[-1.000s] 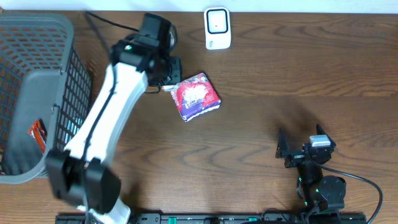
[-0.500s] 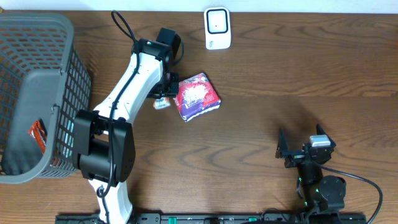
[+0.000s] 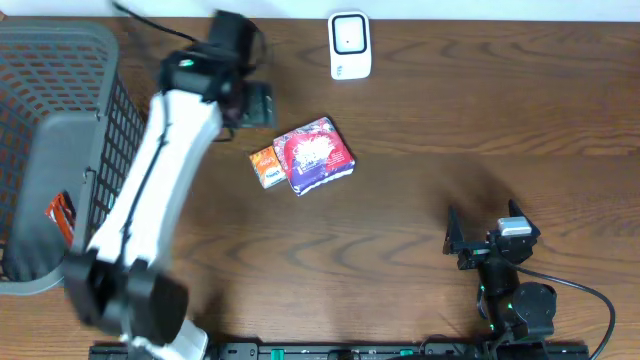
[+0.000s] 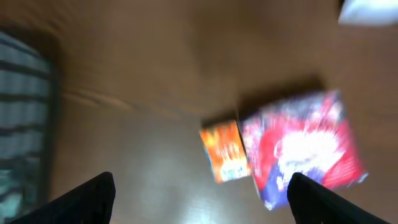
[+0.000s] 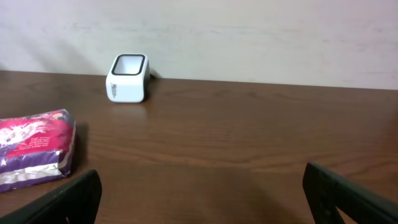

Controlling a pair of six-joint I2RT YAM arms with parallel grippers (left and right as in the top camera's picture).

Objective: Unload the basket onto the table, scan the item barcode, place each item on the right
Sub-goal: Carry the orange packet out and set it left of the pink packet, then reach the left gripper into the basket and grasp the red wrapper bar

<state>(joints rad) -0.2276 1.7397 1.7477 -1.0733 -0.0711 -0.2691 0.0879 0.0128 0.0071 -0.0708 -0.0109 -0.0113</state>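
Note:
A small orange packet (image 3: 265,166) lies flat on the wooden table, touching the left edge of a larger red-and-purple packet (image 3: 316,154). The white barcode scanner (image 3: 350,45) stands at the far edge. My left gripper (image 3: 250,103) hovers open and empty, up and left of the packets. The blurred left wrist view shows the orange packet (image 4: 225,151) and the red-and-purple packet (image 4: 305,146) ahead of the left gripper (image 4: 199,205). My right gripper (image 3: 487,240) rests open and empty at the near right. Its view shows the scanner (image 5: 127,78) and the red-and-purple packet (image 5: 34,155).
A grey mesh basket (image 3: 60,150) fills the left side, with a red-and-white item (image 3: 60,217) inside. The basket's wall (image 4: 22,112) shows at the left of the left wrist view. A pale wall runs behind the table's far edge.
The left gripper has opened and let go of the orange packet, which now lies beside the red-and-purple packet. The left arm has pulled back up and left. The right arm is still.

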